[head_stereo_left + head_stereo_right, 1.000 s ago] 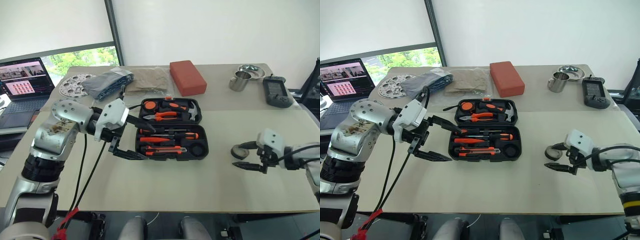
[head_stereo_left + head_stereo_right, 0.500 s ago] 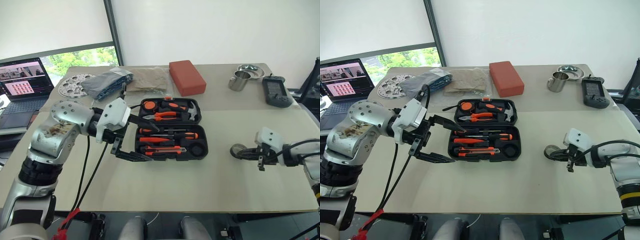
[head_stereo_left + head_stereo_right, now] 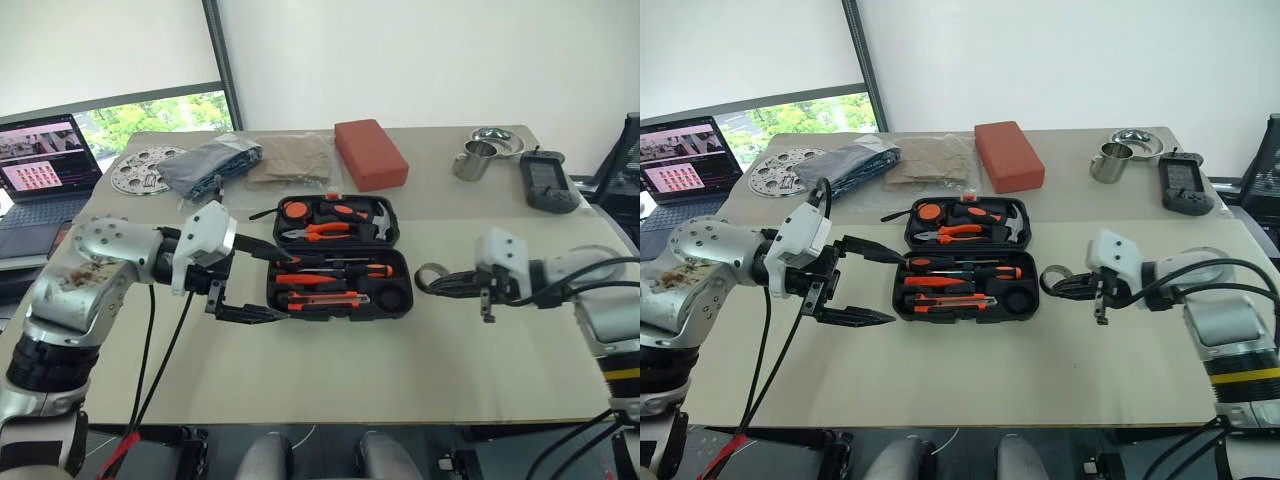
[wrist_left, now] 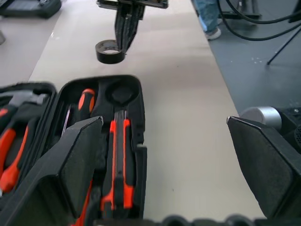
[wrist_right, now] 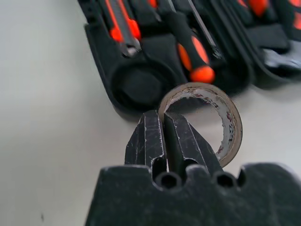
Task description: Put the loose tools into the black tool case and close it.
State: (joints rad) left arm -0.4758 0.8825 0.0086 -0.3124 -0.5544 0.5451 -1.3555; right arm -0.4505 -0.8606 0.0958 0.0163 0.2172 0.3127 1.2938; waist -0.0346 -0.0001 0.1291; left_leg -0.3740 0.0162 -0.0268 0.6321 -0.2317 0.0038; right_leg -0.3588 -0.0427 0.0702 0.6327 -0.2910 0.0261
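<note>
Right gripper (image 5: 164,125): pinched shut on rim of small grey roll (image 5: 221,117), held off table (image 3: 330,370) just beside right end of open black tool case (image 3: 340,265), near its empty round slot (image 5: 138,84). Left gripper (image 3: 262,283): spread wide at case's left end, gripping nothing. Screwdrivers (image 3: 345,271) and utility knife (image 3: 325,298) lay seated in case's slots.

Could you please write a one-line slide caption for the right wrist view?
Right gripper pinching the wall of a grey roll just short of the open tool case's empty round slot.
</note>
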